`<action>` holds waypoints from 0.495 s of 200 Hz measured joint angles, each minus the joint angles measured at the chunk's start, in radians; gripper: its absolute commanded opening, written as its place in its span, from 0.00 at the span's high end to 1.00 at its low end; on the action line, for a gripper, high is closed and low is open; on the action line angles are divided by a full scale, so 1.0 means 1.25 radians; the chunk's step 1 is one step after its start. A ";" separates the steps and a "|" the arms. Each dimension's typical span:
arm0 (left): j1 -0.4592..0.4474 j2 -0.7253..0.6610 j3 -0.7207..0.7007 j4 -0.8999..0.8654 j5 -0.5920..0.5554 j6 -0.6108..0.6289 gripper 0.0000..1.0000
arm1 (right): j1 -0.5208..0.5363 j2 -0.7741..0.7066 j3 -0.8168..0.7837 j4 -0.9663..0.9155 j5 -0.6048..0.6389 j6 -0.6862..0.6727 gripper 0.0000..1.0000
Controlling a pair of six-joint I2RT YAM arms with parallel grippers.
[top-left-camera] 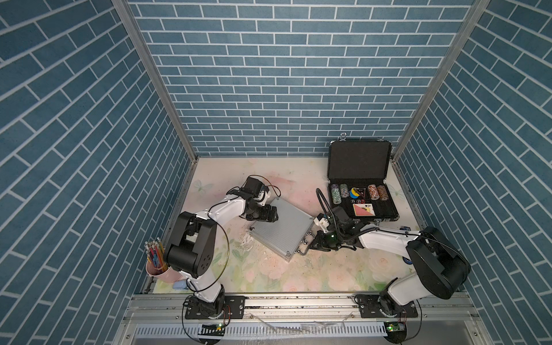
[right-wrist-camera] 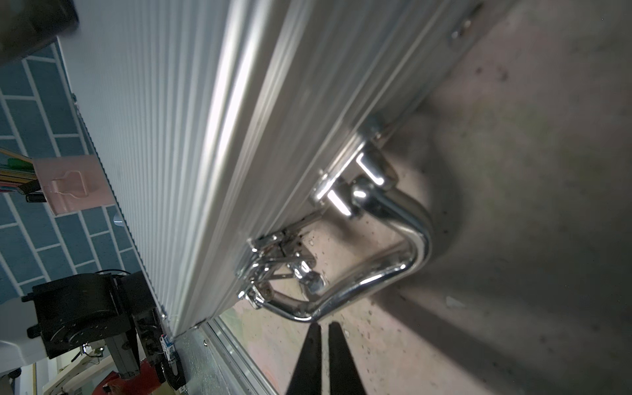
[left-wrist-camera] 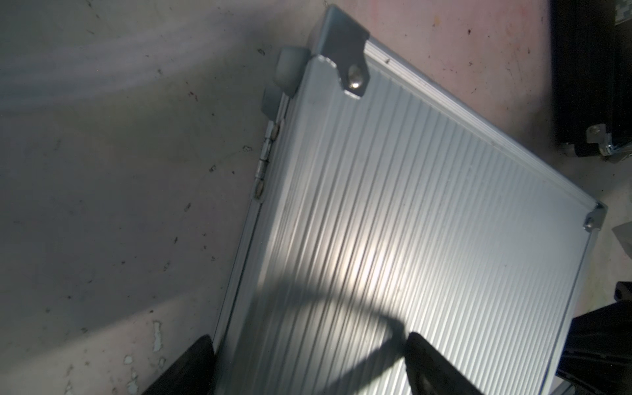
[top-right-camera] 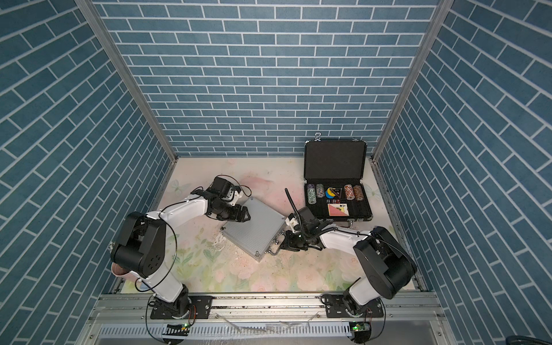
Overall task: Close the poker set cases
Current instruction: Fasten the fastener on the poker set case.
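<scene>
The silver poker set case [top-left-camera: 282, 231] [top-right-camera: 255, 228] lies flat mid-table with its ribbed lid down. Its chrome handle [right-wrist-camera: 393, 270] [top-left-camera: 303, 250] rests on the mat. My right gripper [right-wrist-camera: 324, 326] [top-left-camera: 309, 247] is shut and holds nothing, its tips right at the handle's bar. My left gripper [left-wrist-camera: 307, 340] [top-left-camera: 275, 215] is open above the hinge-side edge of the silver case [left-wrist-camera: 410, 222], one finger beyond the edge and one over the lid. The black poker set case [top-left-camera: 358, 161] [top-right-camera: 334, 161] stands open at the back right, lid upright, with chips and cards showing.
A pink cup of pencils [top-left-camera: 158, 265] stands at the front left by the left arm. Blue brick walls close in three sides. White flakes [top-left-camera: 246, 239] dot the floral mat beside the silver case. A chrome latch [right-wrist-camera: 273, 266] sits next to the handle.
</scene>
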 measured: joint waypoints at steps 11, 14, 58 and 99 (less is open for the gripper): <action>0.000 -0.002 -0.003 0.003 0.000 -0.001 0.13 | 0.000 0.003 0.005 0.000 0.003 0.004 0.90; 0.000 -0.002 -0.003 0.004 0.000 -0.001 0.13 | 0.000 0.004 0.007 0.000 0.004 0.004 0.90; 0.000 -0.003 -0.005 0.006 0.000 -0.001 0.13 | 0.000 0.023 0.036 0.001 0.009 0.006 0.89; 0.000 -0.005 -0.009 0.010 0.000 -0.002 0.13 | 0.000 0.050 0.042 0.000 0.014 0.007 0.89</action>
